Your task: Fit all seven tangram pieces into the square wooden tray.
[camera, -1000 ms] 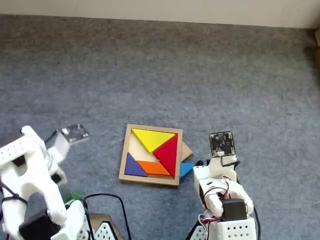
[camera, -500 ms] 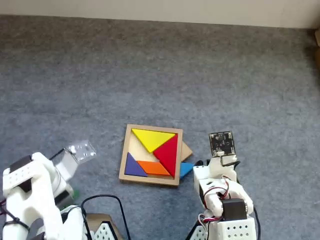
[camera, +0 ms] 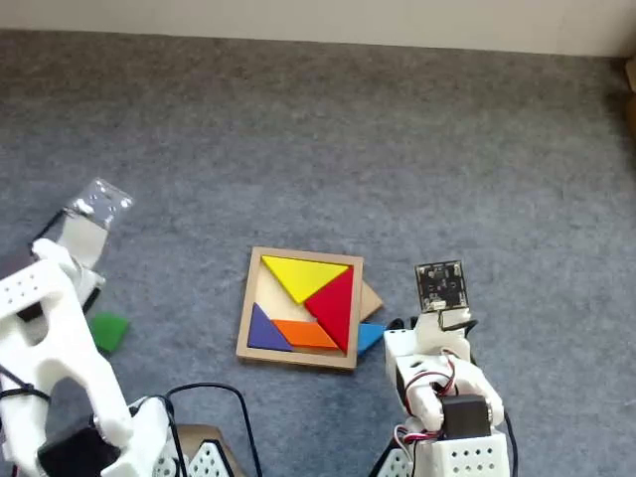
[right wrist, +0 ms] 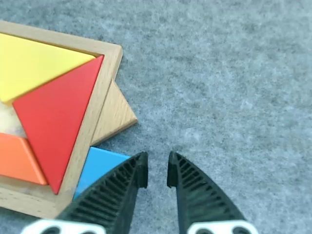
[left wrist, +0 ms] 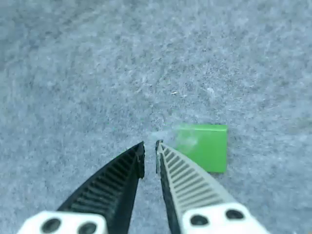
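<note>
Tray four pieces full, three strays on the carpet

I see the square wooden tray (camera: 245, 310) at the near middle of the grey carpet (camera: 417, 139). It holds a yellow triangle (camera: 301, 274) along its far side, a red triangle (camera: 336, 298) against its right side, and a purple triangle (camera: 261, 330) and an orange piece (camera: 303, 334) along its near side, with some bare floor left of centre. A plain wooden piece (camera: 372, 298) and a blue piece (camera: 370, 336) lie against the tray's right rim on the outside. The green square (camera: 107, 331) sits well apart to the left. My left gripper (left wrist: 149, 146) hangs just beside the green square, tips nearly pressed together and pinching nothing. My right gripper (right wrist: 156, 163) hangs over carpet just right of the blue piece, with a slim gap between its tips and nothing in it.
</note>
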Available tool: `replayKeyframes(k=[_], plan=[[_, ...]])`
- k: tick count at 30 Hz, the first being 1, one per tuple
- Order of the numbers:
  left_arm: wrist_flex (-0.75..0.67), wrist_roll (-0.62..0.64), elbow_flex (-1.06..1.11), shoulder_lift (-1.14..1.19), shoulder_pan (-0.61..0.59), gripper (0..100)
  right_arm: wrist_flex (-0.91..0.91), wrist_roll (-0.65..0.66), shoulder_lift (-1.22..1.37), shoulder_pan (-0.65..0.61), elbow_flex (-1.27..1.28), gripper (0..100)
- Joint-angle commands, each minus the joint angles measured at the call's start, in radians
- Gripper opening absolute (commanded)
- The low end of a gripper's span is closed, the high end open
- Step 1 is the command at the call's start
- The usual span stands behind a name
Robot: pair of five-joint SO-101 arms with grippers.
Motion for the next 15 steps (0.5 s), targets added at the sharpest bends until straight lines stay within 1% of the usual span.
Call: replayKeyframes(k=[1,3,6,10,13,15], plan=[[0.186,0.038,-0.142,-0.019,-0.007,15,-0.021,-0.005,-0.010,0.013,0.097,7.7],[0.224,0.041,-0.156,-0.016,-0.018,21,-0.021,-0.005,-0.010,0.013,0.097,7.7],[0.232,0.075,-0.157,-0.012,-0.053,22,-0.021,-0.005,-0.010,0.013,0.097,7.7],[0.233,0.075,-0.134,-0.008,-0.087,27,-0.021,-0.005,-0.010,0.013,0.097,7.7],[0.227,0.075,-0.093,-0.008,-0.090,28,-0.021,-0.005,-0.010,0.013,0.097,7.7],[0.183,0.075,-0.058,-0.008,-0.090,28,-0.021,-0.005,-0.010,0.013,0.097,7.7]])
